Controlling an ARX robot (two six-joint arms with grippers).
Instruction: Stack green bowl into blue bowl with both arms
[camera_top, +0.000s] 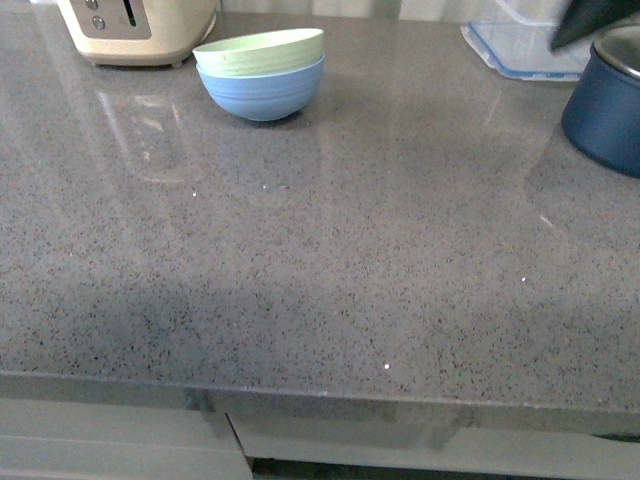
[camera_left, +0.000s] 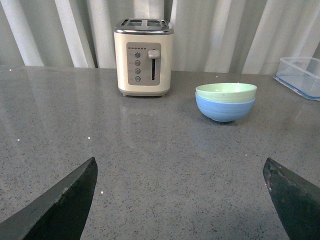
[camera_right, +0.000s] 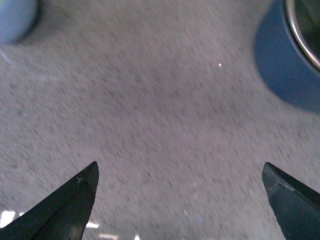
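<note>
The green bowl (camera_top: 262, 52) sits nested inside the blue bowl (camera_top: 264, 90) at the back left of the grey counter. The stack also shows in the left wrist view, green bowl (camera_left: 226, 92) in blue bowl (camera_left: 224, 109), well beyond my left gripper (camera_left: 180, 172), which is open and empty over bare counter. My right gripper (camera_right: 180, 172) is open and empty above the counter; its view is blurred, with the blue bowl's edge (camera_right: 15, 20) at one corner. In the front view only a dark part of the right arm (camera_top: 592, 20) shows at the top right.
A cream toaster (camera_top: 140, 28) stands behind and left of the bowls, also in the left wrist view (camera_left: 143, 57). A dark navy pot (camera_top: 610, 105) stands at the right edge, close to the right gripper (camera_right: 287, 60). A clear plastic container (camera_top: 520, 45) lies behind it.
</note>
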